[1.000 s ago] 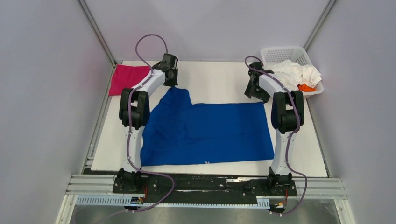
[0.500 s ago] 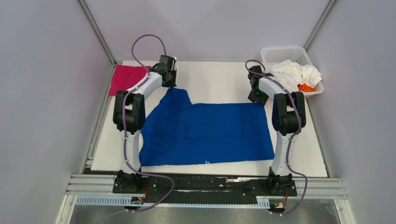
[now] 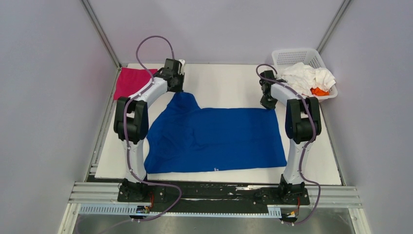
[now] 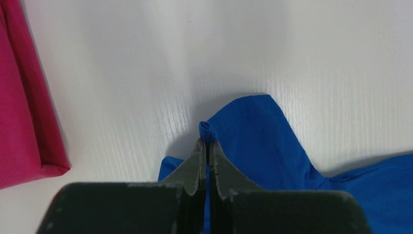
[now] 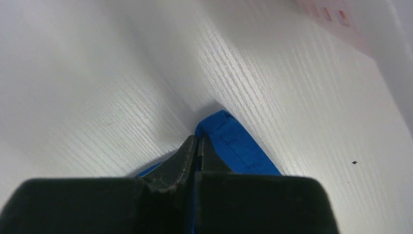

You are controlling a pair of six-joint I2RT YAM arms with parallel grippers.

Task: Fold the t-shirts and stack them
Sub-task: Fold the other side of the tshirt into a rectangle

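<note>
Judged as the step in hand: folding the far side of the royal blue cloth t-shirt [image 3: 219, 136] over toward the near edge of the white desk [image 3: 224, 83]. Lies spread flat across the middle of the desk, with one sleeve pointing to the far left corner. Held at that sleeve tip by the clenched left gripper [image 4: 205, 141], with a small roll of blue cloth pinched there. Held at the hemmed far right corner by the clenched right gripper [image 5: 196, 140].

To do it well:
- Lift both ends together and only a little, to avoid dragging the body.
- Carry both toward the near edge at one pace, with the cloth taut between.
- Beware of the thin pinch on the left; may slip under a hard pull.
- Lay down flat before releasing.
- Stay well apart from the folded magenta-pink t-shirt [image 3: 129, 82] at the far left corner.
</note>
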